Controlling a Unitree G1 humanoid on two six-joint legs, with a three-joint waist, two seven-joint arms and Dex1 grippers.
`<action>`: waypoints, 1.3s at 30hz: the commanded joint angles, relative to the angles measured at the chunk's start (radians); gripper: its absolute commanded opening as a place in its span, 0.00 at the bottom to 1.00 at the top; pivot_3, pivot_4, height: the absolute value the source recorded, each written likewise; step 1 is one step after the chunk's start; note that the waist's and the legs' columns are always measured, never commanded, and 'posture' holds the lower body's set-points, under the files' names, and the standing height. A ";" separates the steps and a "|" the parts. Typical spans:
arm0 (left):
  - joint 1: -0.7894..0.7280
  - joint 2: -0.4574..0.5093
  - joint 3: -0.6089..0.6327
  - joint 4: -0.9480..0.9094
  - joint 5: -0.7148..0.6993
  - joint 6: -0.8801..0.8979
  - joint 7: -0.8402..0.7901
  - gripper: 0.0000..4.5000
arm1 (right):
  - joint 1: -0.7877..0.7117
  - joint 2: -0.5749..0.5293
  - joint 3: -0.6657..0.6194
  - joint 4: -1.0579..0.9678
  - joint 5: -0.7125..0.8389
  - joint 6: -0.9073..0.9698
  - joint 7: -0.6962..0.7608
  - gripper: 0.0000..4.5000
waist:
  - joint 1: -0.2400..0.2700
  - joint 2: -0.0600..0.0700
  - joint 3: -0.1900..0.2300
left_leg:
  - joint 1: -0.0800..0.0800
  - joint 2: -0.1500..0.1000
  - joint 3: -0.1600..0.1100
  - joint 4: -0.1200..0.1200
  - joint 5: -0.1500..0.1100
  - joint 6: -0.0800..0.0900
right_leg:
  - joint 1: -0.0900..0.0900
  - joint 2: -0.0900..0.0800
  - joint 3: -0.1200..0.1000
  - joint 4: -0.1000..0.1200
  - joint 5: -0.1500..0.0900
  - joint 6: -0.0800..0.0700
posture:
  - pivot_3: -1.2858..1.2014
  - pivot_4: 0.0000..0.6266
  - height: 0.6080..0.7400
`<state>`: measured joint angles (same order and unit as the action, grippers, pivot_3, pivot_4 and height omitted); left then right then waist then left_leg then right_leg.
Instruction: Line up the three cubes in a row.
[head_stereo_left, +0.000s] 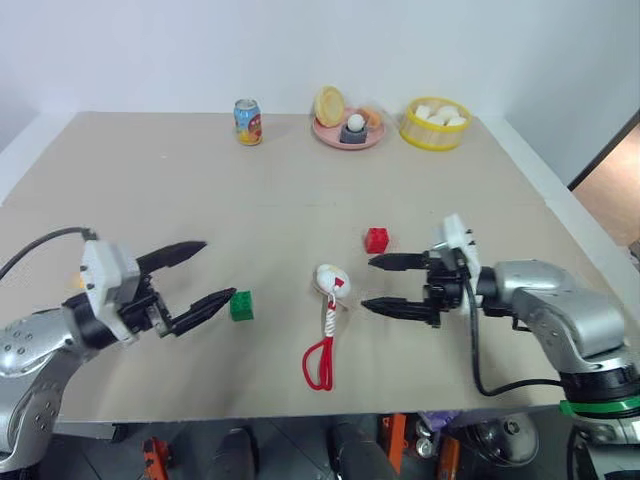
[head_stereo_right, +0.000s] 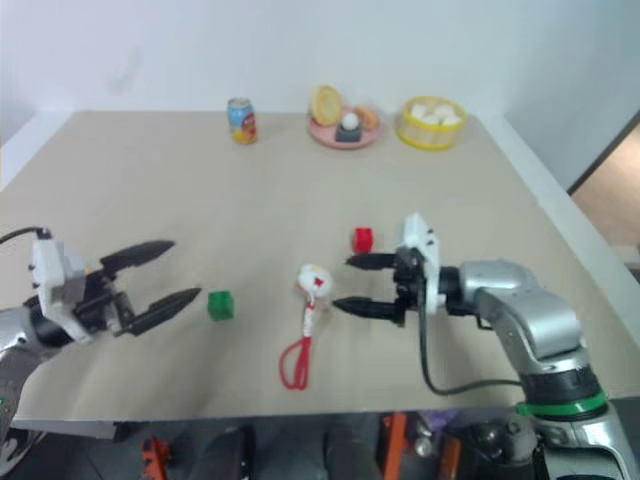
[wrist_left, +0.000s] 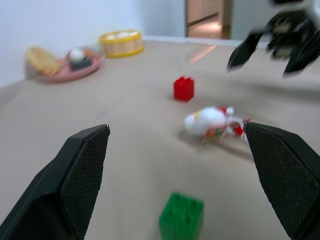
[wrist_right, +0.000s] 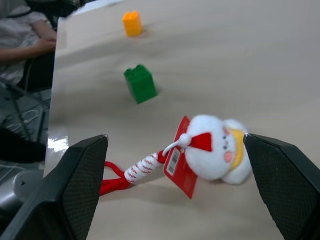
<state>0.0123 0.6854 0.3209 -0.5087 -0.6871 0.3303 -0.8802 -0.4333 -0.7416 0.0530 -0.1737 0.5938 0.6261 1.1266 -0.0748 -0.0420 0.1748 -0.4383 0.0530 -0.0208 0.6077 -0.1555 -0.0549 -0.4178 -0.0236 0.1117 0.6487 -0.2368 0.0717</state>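
Head views: taking the rope toy (head_stereo_left: 328, 310) as landmark, the green cube (head_stereo_left: 241, 305) lies to its left, at the released left tool (head_stereo_left: 205, 273), and the red cube (head_stereo_left: 376, 240) just behind-right, by the released, empty right tool (head_stereo_left: 372, 285).

Left wrist view: closing carelessly could knock green away.

Right wrist view: the orange cube (wrist_right: 132, 23) lies far beyond green; the right tool may snag the toy instead.
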 joint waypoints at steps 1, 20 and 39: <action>-0.047 0.013 -0.045 -0.022 -0.005 0.013 -0.004 0.99 | -0.067 0.027 0.039 0.098 -0.061 -0.073 0.036 1.00 | 0.000 0.000 0.000 | -0.001 0.000 0.000 0.000 0.000 0.000 | -0.001 0.000 0.000 0.000 0.000 0.000 | 0.52 0.24 1.00; -0.076 0.006 -0.097 -0.093 -0.003 0.060 0.081 0.99 | -0.202 0.219 0.164 0.452 -0.279 -0.303 0.089 1.00 | 0.000 0.001 0.001 | 0.001 0.000 -0.002 0.001 0.001 0.001 | 0.001 0.002 0.000 0.002 0.002 0.001 | 0.52 0.24 1.00; -0.068 -0.016 -0.060 -0.086 -0.027 0.067 0.156 1.00 | -0.214 0.295 0.164 0.613 -0.397 -0.434 0.023 0.00 | -0.005 0.001 0.001 | 0.006 0.001 -0.002 -0.001 0.006 0.001 | 0.005 0.002 0.000 0.002 0.005 0.000 | 0.52 0.24 1.00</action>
<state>-0.0559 0.6749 0.2336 -0.5878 -0.7052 0.4115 -0.7252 -0.6611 -0.4342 0.2224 0.4716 0.1895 0.1799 1.1128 -0.0796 -0.0405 0.1757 -0.4317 0.0536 -0.0231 0.6063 -0.1498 -0.0540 -0.4124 -0.0213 0.1114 0.6508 -0.2317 0.0717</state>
